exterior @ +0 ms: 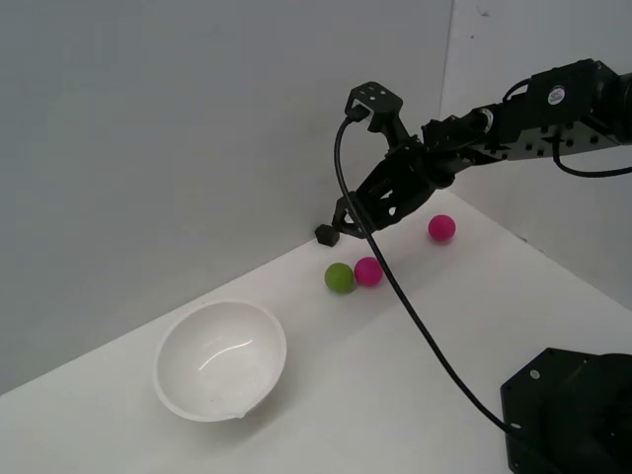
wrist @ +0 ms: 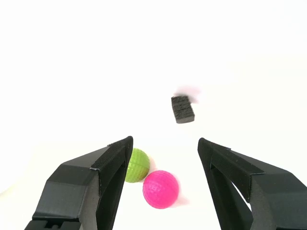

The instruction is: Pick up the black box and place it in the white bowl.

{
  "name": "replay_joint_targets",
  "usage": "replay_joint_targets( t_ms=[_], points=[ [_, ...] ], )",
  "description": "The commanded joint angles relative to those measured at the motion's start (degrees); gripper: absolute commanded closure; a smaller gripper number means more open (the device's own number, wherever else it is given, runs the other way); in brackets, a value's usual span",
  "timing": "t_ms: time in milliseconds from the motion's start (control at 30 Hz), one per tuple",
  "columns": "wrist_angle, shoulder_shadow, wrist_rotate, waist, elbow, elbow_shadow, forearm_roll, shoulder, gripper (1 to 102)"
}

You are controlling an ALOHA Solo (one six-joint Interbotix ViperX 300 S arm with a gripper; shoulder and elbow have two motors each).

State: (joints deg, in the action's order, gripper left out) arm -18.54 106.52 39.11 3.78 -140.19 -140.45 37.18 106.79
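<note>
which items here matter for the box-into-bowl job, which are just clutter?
Job: black box, white bowl, open claw.
Clutter: green ball, pink ball beside it, second pink ball farther off.

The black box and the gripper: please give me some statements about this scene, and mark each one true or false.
1. The gripper holds the black box between its fingers. False: the jaws are open and hold nothing; the box lies apart, ahead of them.
2. The white bowl has nothing in it. True.
3. The green ball and a pink ball lie side by side. True.
4. There are two green balls on the table. False: one green and two pink; the second pink ball lies apart, further to the exterior view's right.
5. The black box is inside the bowl. False: it sits near the wall, far from the bowl.
</note>
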Motion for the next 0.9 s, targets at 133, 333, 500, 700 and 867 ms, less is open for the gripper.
replay_joint_targets(
  t_ms=[133,333,500,700,867],
  points=[
    [5.62,-3.25,0.7,2.11,1.23,2.02,0.88,-3.34,27],
    [7.73,-5.27,1.32,2.2,2.29,3.08,0.7,-5.54,27],
    [8.17,-7.38,1.41,2.2,2.9,3.69,0.53,-7.65,27],
    [8.61,-10.11,1.49,2.46,3.96,4.83,0.53,-10.2,27],
    [9.76,-11.87,1.49,2.9,4.57,5.45,0.44,-11.95,27]
  ],
)
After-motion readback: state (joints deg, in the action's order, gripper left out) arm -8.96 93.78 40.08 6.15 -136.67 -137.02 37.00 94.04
